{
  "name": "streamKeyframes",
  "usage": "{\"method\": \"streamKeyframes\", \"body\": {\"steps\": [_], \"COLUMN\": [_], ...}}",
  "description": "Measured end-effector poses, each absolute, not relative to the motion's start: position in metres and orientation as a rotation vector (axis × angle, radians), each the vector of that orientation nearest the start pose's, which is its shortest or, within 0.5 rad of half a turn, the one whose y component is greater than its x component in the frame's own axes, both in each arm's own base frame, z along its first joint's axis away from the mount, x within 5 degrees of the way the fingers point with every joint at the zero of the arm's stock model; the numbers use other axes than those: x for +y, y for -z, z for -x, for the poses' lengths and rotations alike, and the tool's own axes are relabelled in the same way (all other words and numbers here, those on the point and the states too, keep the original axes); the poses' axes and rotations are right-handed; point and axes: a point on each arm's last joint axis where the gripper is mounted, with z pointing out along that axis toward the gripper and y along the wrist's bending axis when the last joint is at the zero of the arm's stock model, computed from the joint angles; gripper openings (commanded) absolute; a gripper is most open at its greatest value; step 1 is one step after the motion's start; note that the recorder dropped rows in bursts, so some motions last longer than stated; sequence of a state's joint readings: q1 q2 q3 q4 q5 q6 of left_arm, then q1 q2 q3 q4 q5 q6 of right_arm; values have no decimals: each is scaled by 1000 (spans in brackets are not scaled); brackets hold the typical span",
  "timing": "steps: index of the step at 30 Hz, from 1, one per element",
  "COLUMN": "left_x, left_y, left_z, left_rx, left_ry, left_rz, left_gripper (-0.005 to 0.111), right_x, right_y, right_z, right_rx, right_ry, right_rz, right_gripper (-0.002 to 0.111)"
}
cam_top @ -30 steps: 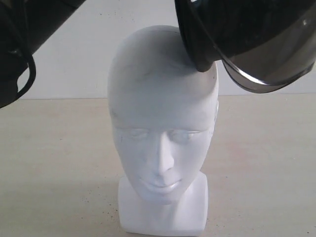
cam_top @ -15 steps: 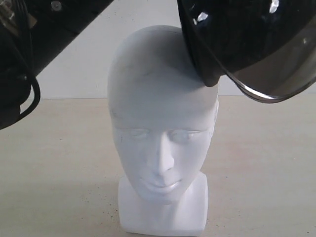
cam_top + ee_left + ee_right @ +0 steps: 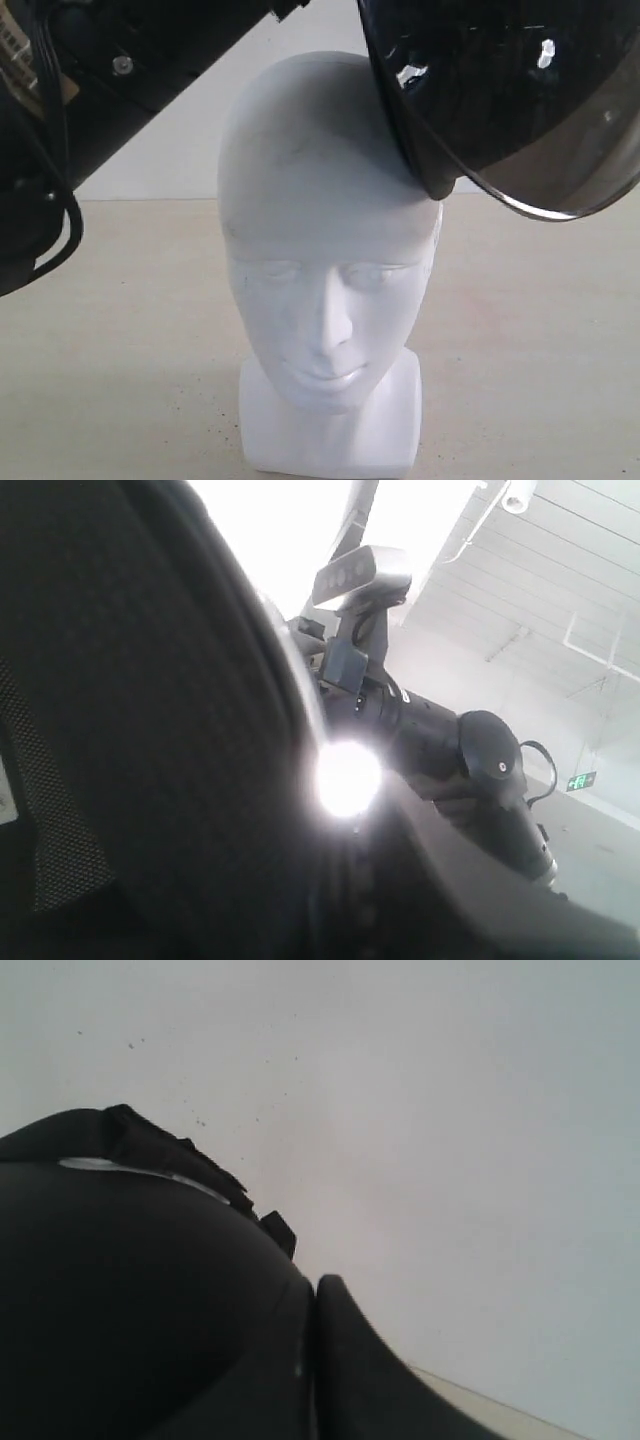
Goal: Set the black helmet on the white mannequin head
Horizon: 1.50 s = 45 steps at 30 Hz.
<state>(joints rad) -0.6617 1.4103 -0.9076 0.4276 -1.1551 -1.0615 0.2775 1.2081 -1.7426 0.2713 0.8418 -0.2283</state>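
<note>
The white mannequin head (image 3: 320, 250) stands upright on its blocky neck base, facing the exterior camera. The black helmet (image 3: 480, 70) hangs tilted at the upper right, its smoky visor (image 3: 560, 150) pointing down and right, and its lower rim touches the head's upper right side. In the right wrist view one fingertip (image 3: 370, 1380) of my right gripper (image 3: 315, 1300) lies tight against the helmet shell (image 3: 130, 1290). In the left wrist view the helmet's dark padded lining (image 3: 130, 730) fills the left part of the frame and darkness hides my left jaws. The left arm (image 3: 120, 80) reaches in from the upper left.
The head stands on a pale beige table (image 3: 120, 330) before a plain white wall (image 3: 170, 170). The right arm with its wrist camera (image 3: 440, 750) shows beyond the helmet rim in the left wrist view.
The helmet has sunk a little over the head's right side. The left arm has pushed further into the exterior view from the upper left.
</note>
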Motion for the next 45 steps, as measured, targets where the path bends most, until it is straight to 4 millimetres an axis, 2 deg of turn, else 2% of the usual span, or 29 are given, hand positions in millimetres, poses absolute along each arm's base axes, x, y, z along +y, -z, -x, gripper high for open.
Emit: {"method": "streamKeyframes", "body": {"steps": [7,15,24,36,45], "left_x": [-196,-181,-180,-180,-186], "left_y": [-384,-375,-373,-360,-347], "left_z": [-197,-187,-186,-188,-196], "left_rx": [973,957,944,935,1002], "left_ry": [1535,1541,1550,1541,1507], "left_rz": [-316,-280,-268,-257,-257], "left_gripper": [4,4,4,4,4], "right_x": [82,92,95,101,106], "right_y": [-539,-534,-532,-537,-541], "right_z": [-209,-215,-221,-217,-210], "right_rx": [1775,1790,1776,1708,1673], "right_ry": [-392,-479,-488,-549,-624], "right_rz": [447,508,527,593,631], "right_gripper": [0,0,0,0,0]}}
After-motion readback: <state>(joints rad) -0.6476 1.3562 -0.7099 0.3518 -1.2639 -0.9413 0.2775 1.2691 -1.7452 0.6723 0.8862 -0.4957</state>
